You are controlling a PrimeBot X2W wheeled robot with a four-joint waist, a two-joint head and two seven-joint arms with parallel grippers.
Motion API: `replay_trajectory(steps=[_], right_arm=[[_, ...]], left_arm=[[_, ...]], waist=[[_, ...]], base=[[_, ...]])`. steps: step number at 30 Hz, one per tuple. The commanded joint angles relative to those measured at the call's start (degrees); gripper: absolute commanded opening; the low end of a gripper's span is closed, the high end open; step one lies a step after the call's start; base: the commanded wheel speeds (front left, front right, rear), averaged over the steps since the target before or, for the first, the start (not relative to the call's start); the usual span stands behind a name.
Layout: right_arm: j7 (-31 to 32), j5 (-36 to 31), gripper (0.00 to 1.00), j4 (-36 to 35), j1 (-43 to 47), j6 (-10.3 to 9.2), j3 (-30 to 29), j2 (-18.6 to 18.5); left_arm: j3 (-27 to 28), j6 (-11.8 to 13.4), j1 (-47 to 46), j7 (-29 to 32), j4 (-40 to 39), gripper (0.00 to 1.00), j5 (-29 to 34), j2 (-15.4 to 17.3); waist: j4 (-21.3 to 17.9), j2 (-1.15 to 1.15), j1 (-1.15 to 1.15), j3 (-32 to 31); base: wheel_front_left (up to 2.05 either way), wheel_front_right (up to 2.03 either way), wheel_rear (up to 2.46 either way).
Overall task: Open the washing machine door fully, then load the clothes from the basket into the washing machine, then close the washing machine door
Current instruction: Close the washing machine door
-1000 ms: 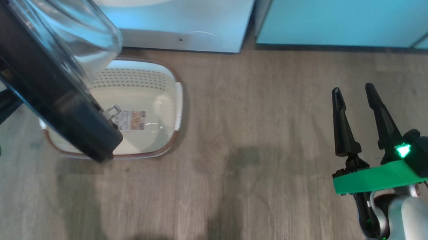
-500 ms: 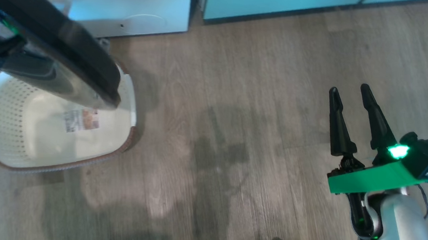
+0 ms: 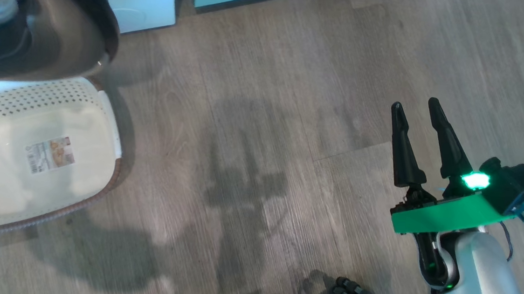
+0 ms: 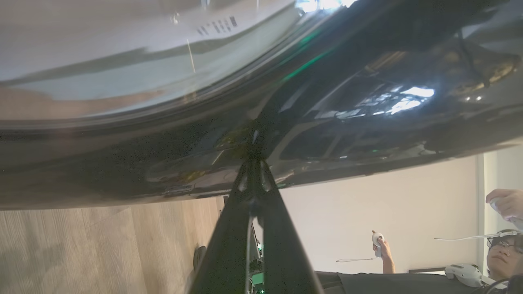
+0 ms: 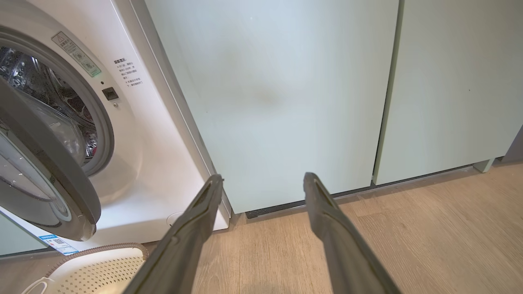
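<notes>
A: Where is the washing machine (image 5: 139,134)?
B: White front-loader at 9 o'clock in the right wrist view, with pale green cabinets (image 5: 286,94) beside it at 12. The door (image 5: 49,163) stands ajar, swung partway out, and the steel drum (image 5: 61,102) is visible behind it.
A: And the basket (image 3: 18,100)?
B: On the wood floor (image 3: 264,119), 9 o'clock in the head view, just below the door's black rim. There is a sticker (image 3: 51,154) on its bottom.
A: Arms?
B: The left end effector (image 4: 254,163) has its fingers pressed together, gripping nothing, tips against the door's glossy rim. The right end effector (image 3: 415,105), at 4 o'clock, is spread wide and empty above the floor.
</notes>
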Motion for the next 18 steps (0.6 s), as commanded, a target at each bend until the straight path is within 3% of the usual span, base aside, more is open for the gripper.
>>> replay_trajectory(steps=[1, 13, 18], right_arm=[[-0.6, 0.7, 1.0, -1.2, -1.1, 0.0, 1.4, 0.1], [-0.8, 1.1, 1.0, -0.9, -1.5, 0.0, 1.7, 0.1], [-0.8, 0.9, 1.0, -1.1, -1.4, 0.0, 1.1, 0.1]], left_arm=[[1.6, 0.3, -3.5, -0.9, -0.4, 0.0, 1.2, 3.2], [0.9, -1.0, -10.4, -6.5, 7.1, 0.0, 5.0, 2.4], [0.8, -2.2, -9.8, -5.4, 8.7, 0.0, 4.4, 1.9]], waist=[[-0.9, 0.0, 0.0, 0.4], [-1.7, 0.0, 0.0, 0.5], [-0.7, 0.0, 0.0, -0.1]], base=[[0.0, 0.0, 0.0], [0.0, 0.0, 0.0], [0.0, 0.0, 0.0]])
